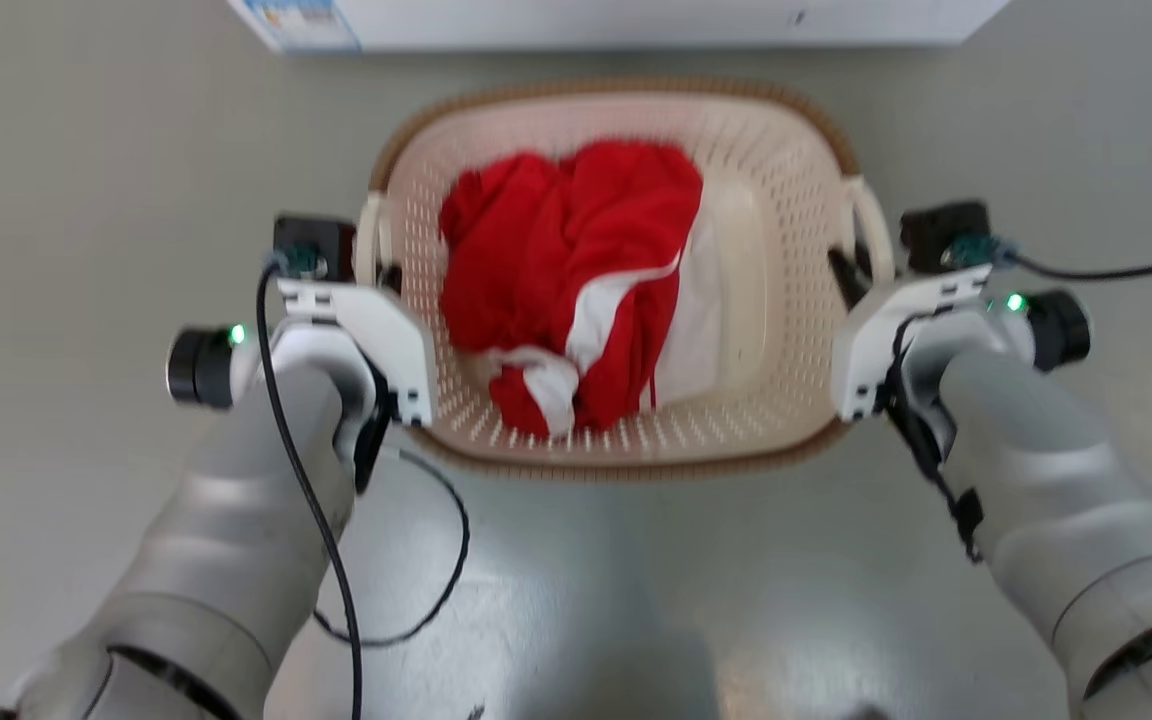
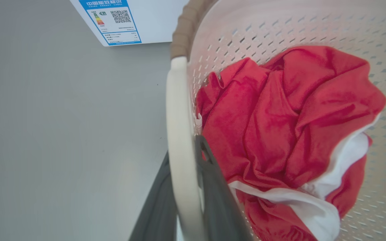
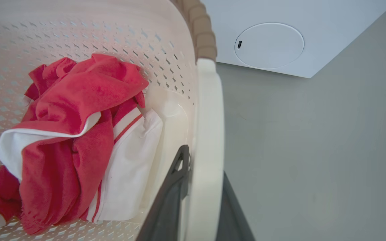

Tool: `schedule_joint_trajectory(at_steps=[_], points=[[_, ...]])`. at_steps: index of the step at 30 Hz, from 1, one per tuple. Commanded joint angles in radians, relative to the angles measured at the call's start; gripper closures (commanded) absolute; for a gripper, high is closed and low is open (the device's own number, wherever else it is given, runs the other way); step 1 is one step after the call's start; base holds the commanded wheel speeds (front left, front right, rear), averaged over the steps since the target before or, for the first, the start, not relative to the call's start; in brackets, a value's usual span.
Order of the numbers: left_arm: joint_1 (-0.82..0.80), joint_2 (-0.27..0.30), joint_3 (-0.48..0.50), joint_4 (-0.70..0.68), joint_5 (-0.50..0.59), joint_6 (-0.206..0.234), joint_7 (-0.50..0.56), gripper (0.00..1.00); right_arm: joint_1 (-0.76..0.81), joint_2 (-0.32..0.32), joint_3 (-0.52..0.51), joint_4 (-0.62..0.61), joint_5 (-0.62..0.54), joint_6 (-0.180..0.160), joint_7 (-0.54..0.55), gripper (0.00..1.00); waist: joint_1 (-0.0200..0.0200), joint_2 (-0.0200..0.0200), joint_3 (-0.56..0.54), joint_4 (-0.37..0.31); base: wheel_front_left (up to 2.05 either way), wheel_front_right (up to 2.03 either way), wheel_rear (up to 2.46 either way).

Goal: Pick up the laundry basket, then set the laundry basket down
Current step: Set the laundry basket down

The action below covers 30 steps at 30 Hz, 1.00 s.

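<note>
Laundry basket [image 1: 786, 320] opens upward, long axis running left to right

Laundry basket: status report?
Both shut: left gripper on left handle, right gripper on right handle. The laundry basket upright, red-and-white clothes inside. Ahead: white appliance just beyond far rim.

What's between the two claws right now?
The basket, holding red-and-white clothes. The head view shows it spanning the gap, with the left claw and right claw at its opposite sides.
</note>
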Motion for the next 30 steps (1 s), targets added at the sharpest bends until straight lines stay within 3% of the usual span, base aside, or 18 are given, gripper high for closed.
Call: schedule_joint_trajectory(at_steps=[1, 13, 30], points=[[-0.063, 0.024, 0.019, -0.017, -0.001, 0.002, -0.022, 1.00, -0.011, 0.016, -0.005, -0.012, -0.037, 0.016, -0.027, 1.00, 0.0000, 0.0000, 0.119, 0.019, 0.00, 0.00, 0.00], [-0.178, 0.026, 0.031, 0.003, -0.001, -0.002, -0.078, 1.00, -0.068, 0.004, -0.167, -0.012, -0.193, 0.016, -0.056, 1.00, 0.0000, 0.0000, 0.266, 0.016, 0.00, 0.00, 0.00], [-0.211, 0.027, 0.028, 0.018, 0.011, -0.005, -0.106, 1.00, -0.091, 0.020, -0.330, -0.012, -0.347, 0.016, -0.071, 1.00, 0.0000, 0.0000, 0.313, -0.007, 0.00, 0.00, 0.00]])
